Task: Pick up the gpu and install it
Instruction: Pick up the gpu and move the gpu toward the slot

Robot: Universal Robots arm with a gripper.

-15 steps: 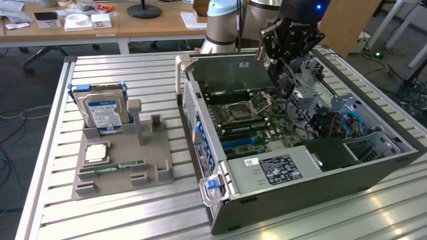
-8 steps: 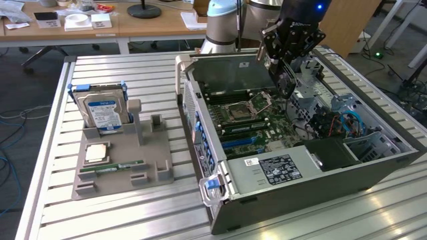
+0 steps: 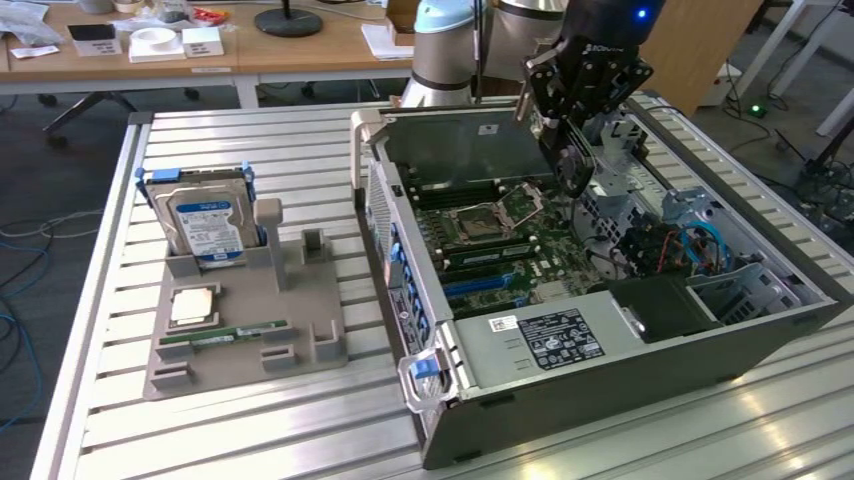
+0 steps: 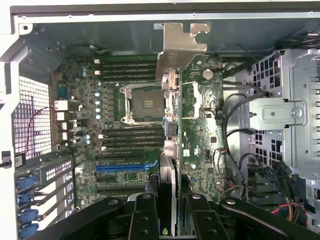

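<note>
My claw (image 3: 570, 128) is clamped on the 1 gpu (image 3: 574, 165). The card hangs edge-on inside the open top of the 1 PC case (image 3: 641, 350), above the mobo (image 3: 494, 240). Wrist cam: card sits betw my 2 fingers (image 4: 145, 215), metal bracket at its far end. On the gray tray (image 3: 307, 300) beside the case: 1 hard drive (image 3: 200, 215), 1 mem stick (image 3: 240, 333), 1 CPU chip (image 3: 194, 303).

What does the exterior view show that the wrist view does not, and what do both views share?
Exterior view adds: the grey tray beside the computer case, carrying the hard drive and the memory stick. Wrist view adds: the metal bracket of the gpu, seen above the motherboard. Shared: the gripper, its jaws closed on the gpu, over the open case with its CPU socket.
</note>
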